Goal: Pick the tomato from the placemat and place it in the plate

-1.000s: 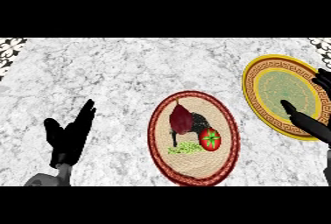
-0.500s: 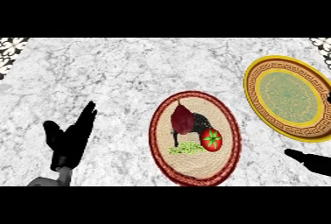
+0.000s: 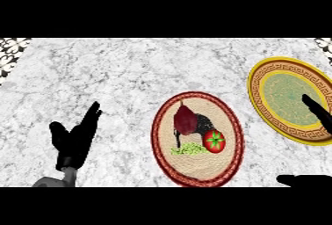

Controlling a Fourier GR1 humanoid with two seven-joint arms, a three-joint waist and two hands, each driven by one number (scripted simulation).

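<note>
While tomato (image 3: 214, 140) sits on placemat (image 3: 200, 169), right hand (image 3: 316, 112) splayed, empty.

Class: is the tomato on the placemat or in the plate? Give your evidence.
On the placemat. The tomato sits on the woven placemat near its right edge; the plate shows no tomato in its green centre.

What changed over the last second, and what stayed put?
The right hand pulled back from over the plate toward the lower right corner, then came up again over the plate's right side. It holds nothing. The tomato stays on the placemat; the left hand rests open at lower left.
</note>
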